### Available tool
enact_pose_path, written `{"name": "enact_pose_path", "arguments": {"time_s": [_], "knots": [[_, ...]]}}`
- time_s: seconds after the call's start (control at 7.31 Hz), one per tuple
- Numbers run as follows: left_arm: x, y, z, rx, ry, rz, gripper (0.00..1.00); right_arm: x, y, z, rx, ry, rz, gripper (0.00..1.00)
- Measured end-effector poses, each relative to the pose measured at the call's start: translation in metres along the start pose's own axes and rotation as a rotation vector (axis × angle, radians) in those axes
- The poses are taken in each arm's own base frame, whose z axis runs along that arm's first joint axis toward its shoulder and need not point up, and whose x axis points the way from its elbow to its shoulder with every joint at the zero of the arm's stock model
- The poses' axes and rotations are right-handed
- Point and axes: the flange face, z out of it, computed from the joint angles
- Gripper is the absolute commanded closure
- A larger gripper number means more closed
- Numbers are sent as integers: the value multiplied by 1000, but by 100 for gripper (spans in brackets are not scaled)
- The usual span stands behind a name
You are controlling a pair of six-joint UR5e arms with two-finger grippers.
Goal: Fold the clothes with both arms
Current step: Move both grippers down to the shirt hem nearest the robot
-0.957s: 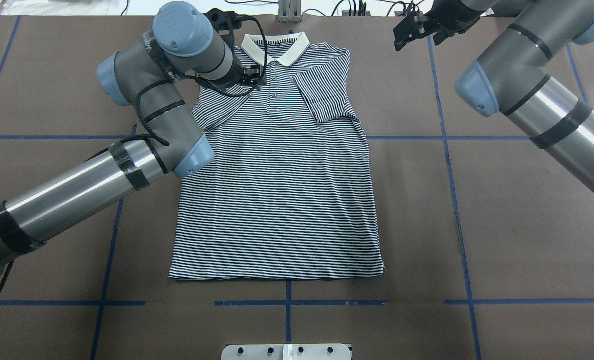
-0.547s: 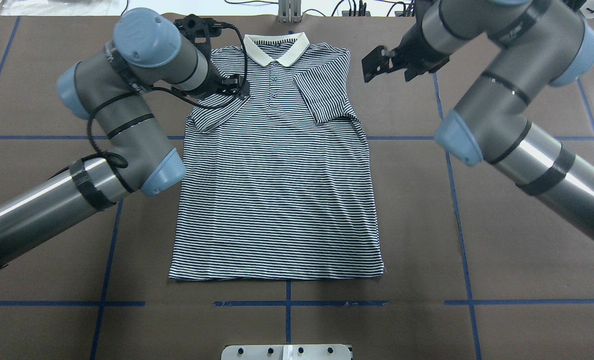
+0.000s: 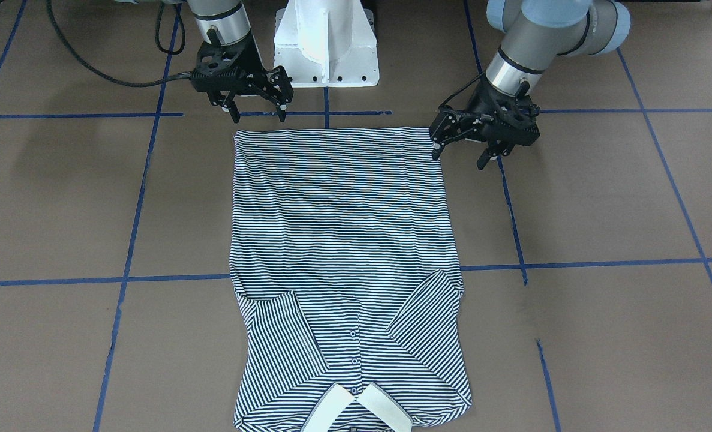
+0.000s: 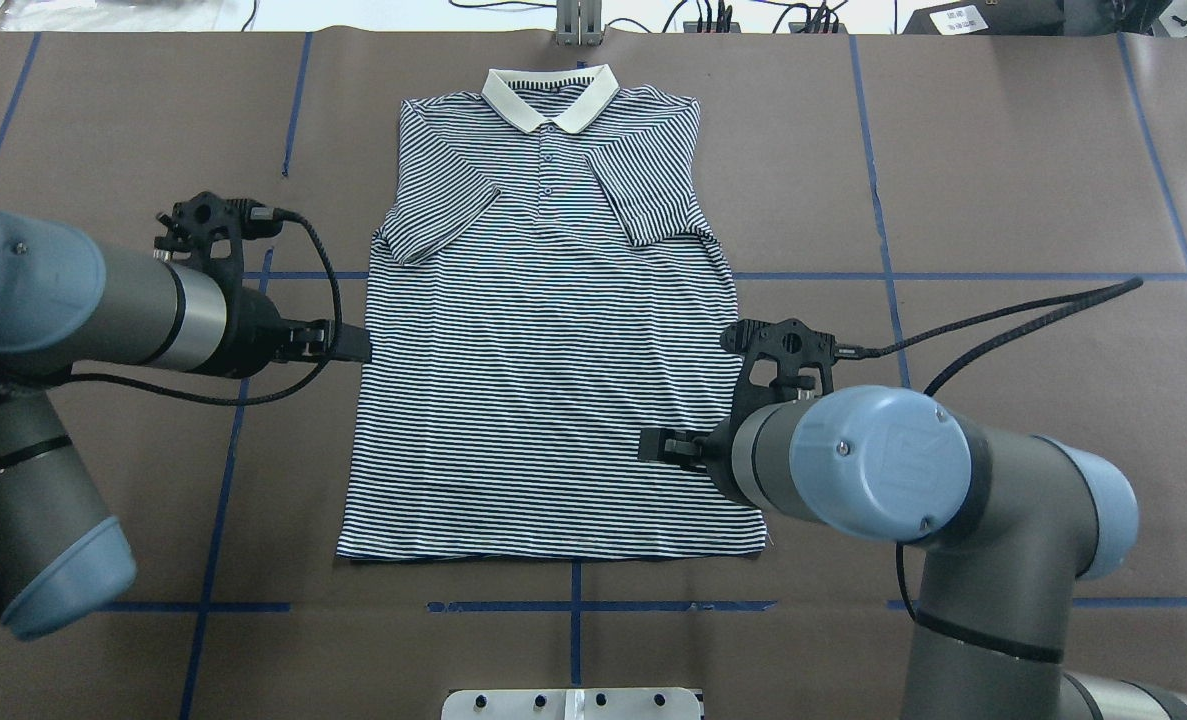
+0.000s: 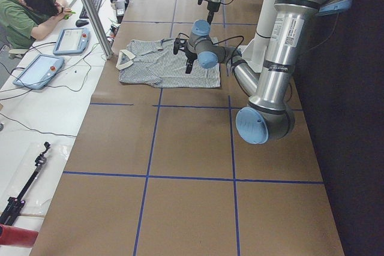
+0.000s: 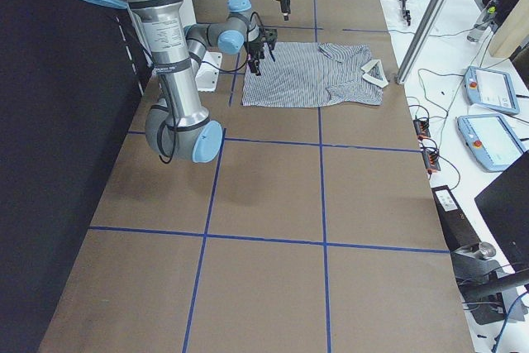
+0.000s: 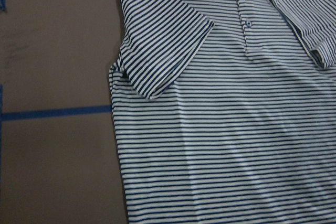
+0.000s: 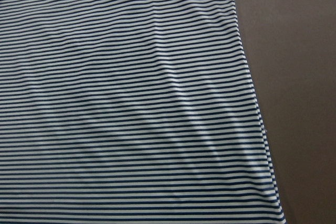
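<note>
**Sleeves in, grippers poised for the lengthwise fold**

The brown-papered table (image 4: pixel 1003 200) carries the striped polo shirt (image 4: pixel 553 400) at its middle, face up and flat, with the collar at the far end and the hem nearest the robot.

The left arm (image 4: pixel 73 300) comes in low from the left and the right arm (image 4: pixel 883 460) from the right. Both bend toward the near half of the garment.

The left sleeve (image 4: pixel 433 200) and the right sleeve (image 4: pixel 648 190) both lie folded inward across the chest. Judging by that, the sleeve stage looks done and the bottom-to-top fold is the step in hand.

The cream collar (image 4: pixel 550 95) lies neat and spread.

The left gripper (image 3: pixel 460 155) hangs by the shirt's left side edge, about mid-body, its jaws spread wide and holding nothing. The right gripper (image 3: pixel 258 114) hovers over the cloth by the right near corner, inward of the hem, equally wide and empty. Neither touches the fabric as far as the views show.

The hem (image 4: pixel 553 545) runs straight between the two corners.

The next move probably calls for both grippers to move down onto the near corners, pinch only the hem layers and lift together. They would then carry the edge far toward the collar at matched pace, so the stripes stay square and the sleeves are not dragged open.
</note>
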Motion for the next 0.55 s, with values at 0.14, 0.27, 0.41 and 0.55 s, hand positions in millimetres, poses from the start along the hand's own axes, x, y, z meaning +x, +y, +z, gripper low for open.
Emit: {"name": "enact_pose_path", "arguments": {"time_s": [0.14,0.27,0.41,0.55], "knots": [[-5,29,11,-3,-5,-55,27,10,16,6,9,-32,15,3],[-8,54,23,-5,-18,-108,37,19,25,11,25,-55,19,2],[-8,76,35,-10,-31,-156,39,23,30,14,36,-65,18,1],[-7,92,45,-20,-42,-190,41,25,33,16,40,-69,16,1]]}}
